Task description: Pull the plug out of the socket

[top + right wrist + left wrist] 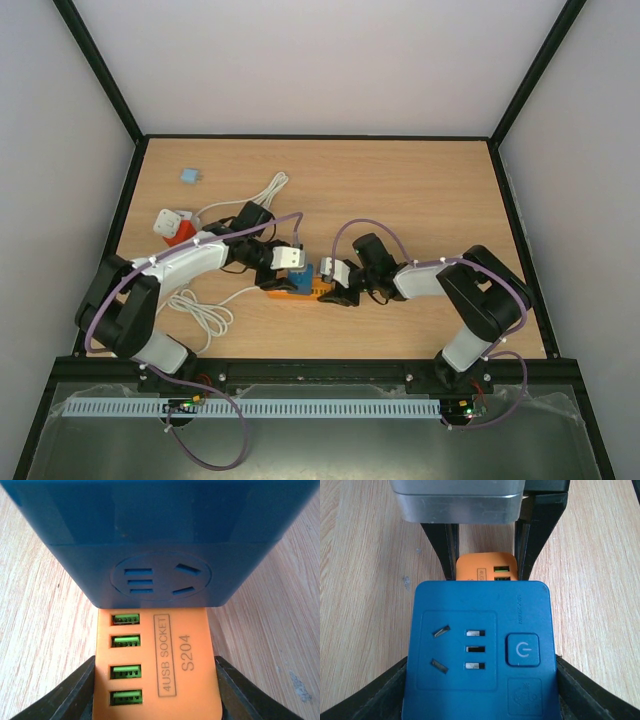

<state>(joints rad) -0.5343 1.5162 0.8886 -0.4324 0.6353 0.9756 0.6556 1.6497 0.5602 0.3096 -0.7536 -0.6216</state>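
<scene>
Clamping the blue plug [480,650] in our left jaws, we grip the orange socket [160,665] with our right jaws. The plug sits joined to the socket on the worktop [420,200].

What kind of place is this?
Probably a robot laboratory cell: a wooden table boxed in by white walls, with a left arm and a right arm bolted at its edge.

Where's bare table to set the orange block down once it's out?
Bare: far-right table, between back edge and right arm; also near strip between the bases. Crowded: left side, with white cable, red-white adapter, small blue piece.
</scene>
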